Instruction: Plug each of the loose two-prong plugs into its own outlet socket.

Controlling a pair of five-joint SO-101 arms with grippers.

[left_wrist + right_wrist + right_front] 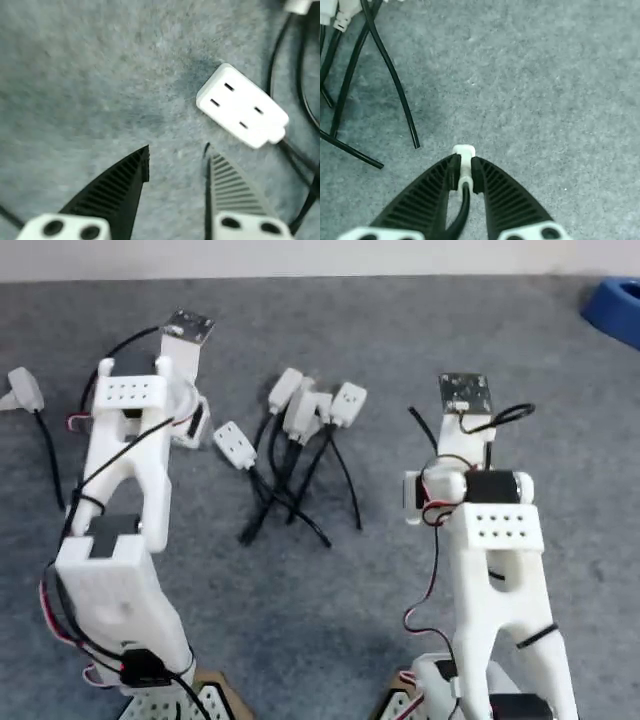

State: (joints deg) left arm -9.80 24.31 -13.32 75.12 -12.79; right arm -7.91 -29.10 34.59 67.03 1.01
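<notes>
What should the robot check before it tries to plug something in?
1. Right gripper holding a plug: ok, jaws shut on it.
2. Left gripper free to help: ok, jaws open, nothing between them.
3. Socket block slots uncovered and facing up: ok.
4. Held plug lined up over a socket: not ok, it is over bare carpet.
5. Plug's prongs straight: cannot tell, they are hidden.

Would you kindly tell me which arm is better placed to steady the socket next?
Left: the left gripper, open, is near the outlet socket, while the right gripper is shut on a plug.
</notes>
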